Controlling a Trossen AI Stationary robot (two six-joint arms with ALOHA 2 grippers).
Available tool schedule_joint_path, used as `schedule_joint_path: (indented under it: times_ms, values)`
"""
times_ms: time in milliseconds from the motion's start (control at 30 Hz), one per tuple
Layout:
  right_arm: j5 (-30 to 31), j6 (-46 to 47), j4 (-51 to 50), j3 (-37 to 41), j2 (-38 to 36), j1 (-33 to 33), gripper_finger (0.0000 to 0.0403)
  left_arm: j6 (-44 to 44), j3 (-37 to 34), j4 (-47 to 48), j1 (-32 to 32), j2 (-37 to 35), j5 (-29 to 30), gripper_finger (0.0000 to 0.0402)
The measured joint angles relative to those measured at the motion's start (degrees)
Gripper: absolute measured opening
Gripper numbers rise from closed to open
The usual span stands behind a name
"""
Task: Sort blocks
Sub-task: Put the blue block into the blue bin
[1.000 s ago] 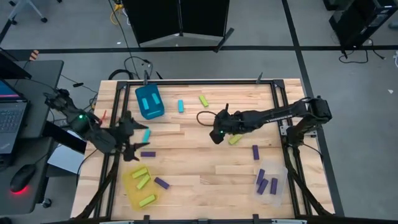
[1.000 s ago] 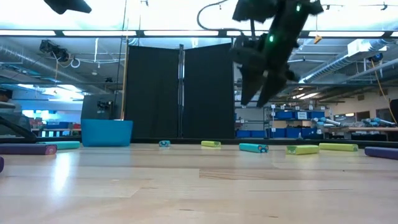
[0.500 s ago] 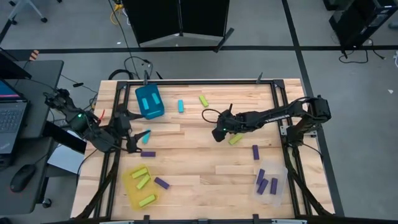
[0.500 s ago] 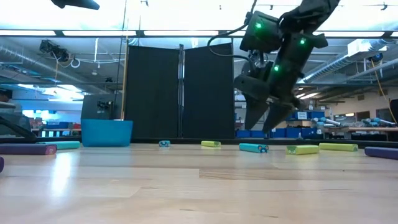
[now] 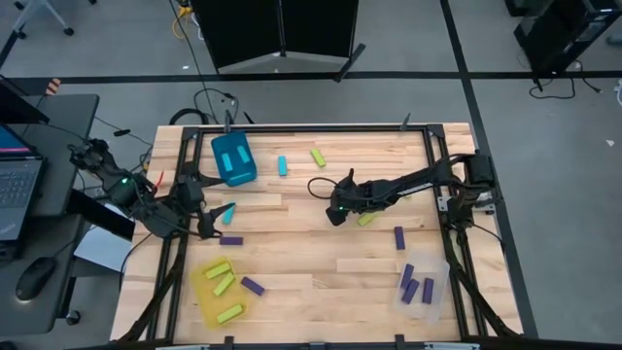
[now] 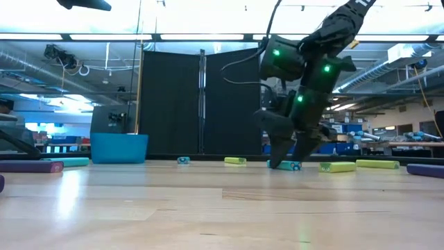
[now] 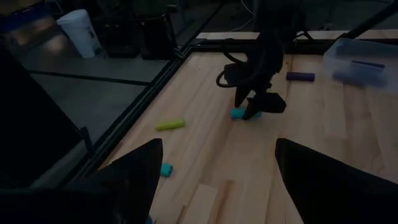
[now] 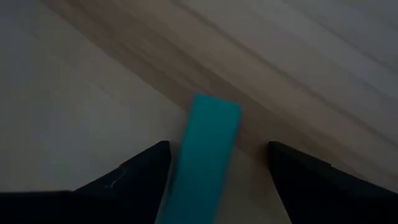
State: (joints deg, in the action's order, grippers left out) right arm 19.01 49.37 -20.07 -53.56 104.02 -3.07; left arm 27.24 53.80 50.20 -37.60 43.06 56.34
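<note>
A: Any writing, label or number you can read in these views?

B: None. The bins, blocks and table carry no legible marks, and the room's far shelves are too small to make out.

Colours on the pale wood table

Blocks were cyan, lime and purple; bins were teal, yellow and clear; the arms were black with green lights.
</note>
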Motion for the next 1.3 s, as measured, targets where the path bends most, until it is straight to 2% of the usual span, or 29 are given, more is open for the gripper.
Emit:
schedule_joint_path:
  times_ms: [167,367,433,633,800,967,1133,1300]
  values:
    - [0.1,0.3,0.2,-0.6,1.4,0.3,0.0244,0.0,0.0,0.3,0.0,0.0,0.0,0.0319]
    - [-0.5,0.1,1.5,-0.6,1.5,0.7,0.0139,0.0,0.0,0.4,0.0,0.0,0.0,0.0319]
    - [-0.6,-0.1,1.7,-0.5,1.5,0.7,0.0117,-0.1,0.0,0.4,0.0,0.0,0.4,0.0319]
    - [-0.2,-0.4,2.2,-0.4,1.6,0.7,0.0117,-0.9,0.0,0.2,0.0,0.0,1.0,0.0319]
    - [3.1,-2.9,6.0,0.0,0.3,1.7,0.0117,-1.2,0.0,0.0,0.0,0.0,1.0,0.0319]
    - [4.1,-8.8,17.9,-0.2,-2.4,2.1,0.0117,-1.2,0.0,0.0,0.0,0.0,1.0,0.0319]
    - [0.2,-16.0,35.5,-0.9,-1.9,0.7,0.0117,-1.4,0.0,-0.5,0.0,0.0,1.8,0.0319]
    - [0.2,-21.7,38.7,-5.4,-1.8,-2.4,0.0117,-1.9,0.0,-1.2,0.0,0.0,3.0,0.0319]
